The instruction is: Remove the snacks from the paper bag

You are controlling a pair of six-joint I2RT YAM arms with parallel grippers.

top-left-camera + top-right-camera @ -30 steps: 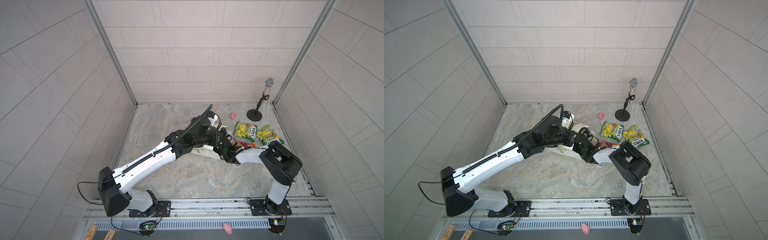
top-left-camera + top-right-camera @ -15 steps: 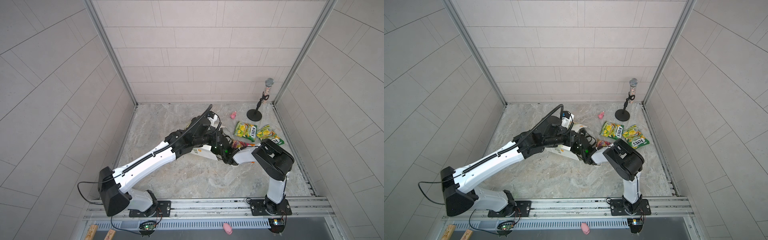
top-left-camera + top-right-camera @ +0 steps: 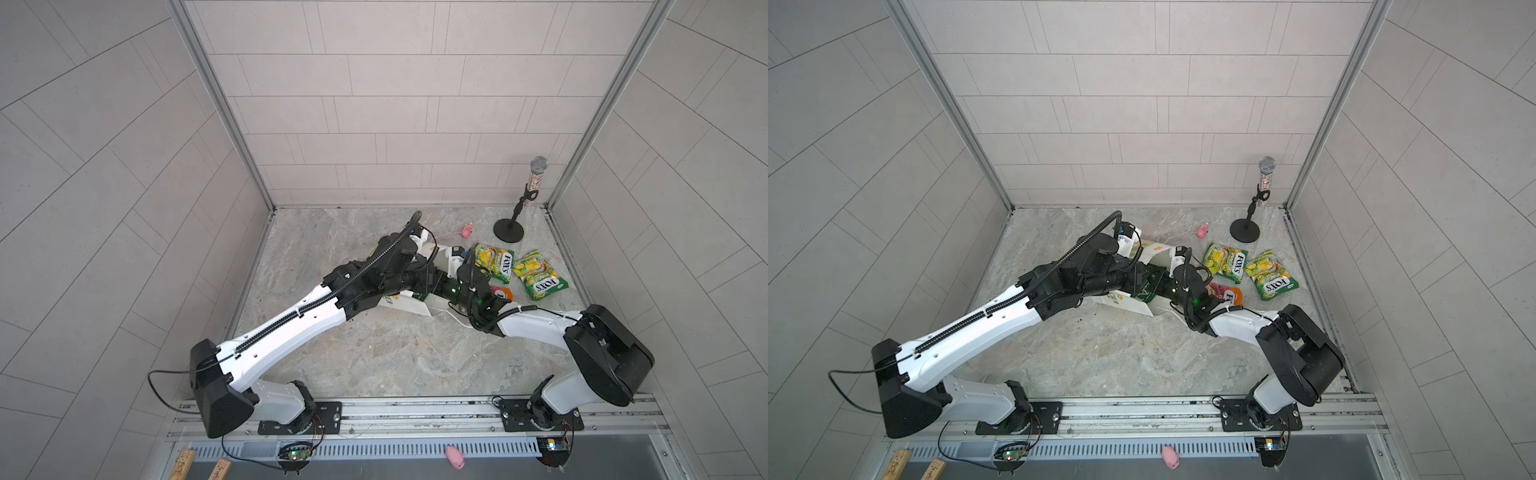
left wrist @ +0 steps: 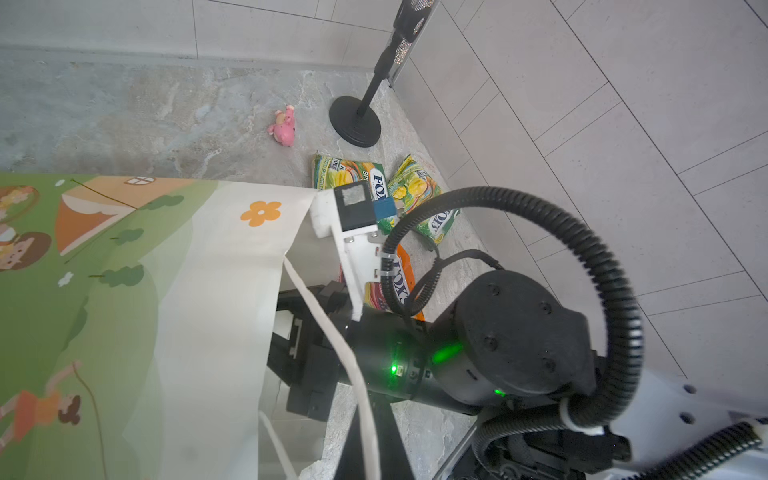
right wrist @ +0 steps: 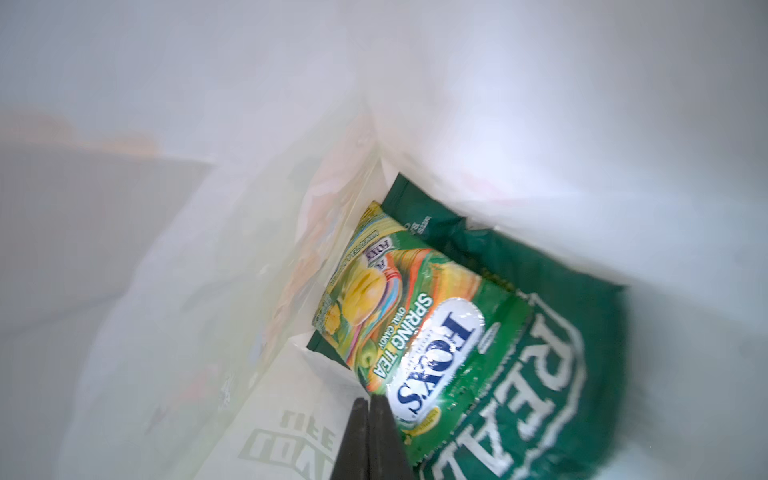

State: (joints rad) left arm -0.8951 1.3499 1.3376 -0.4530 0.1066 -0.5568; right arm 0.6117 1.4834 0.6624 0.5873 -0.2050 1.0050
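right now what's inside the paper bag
Inside the paper bag, a yellow-green FOX'S candy bag lies on a dark green REAL crisp bag, with the shut right gripper at its corner. Anything under the crisp bag or deeper in is hidden.

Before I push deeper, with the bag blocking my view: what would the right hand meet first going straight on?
Most likely the FOX'S Spring Tea candy packet, just ahead of the shut right hand, lying on the REAL crisp bag inside the paper bag; depth is unclear.
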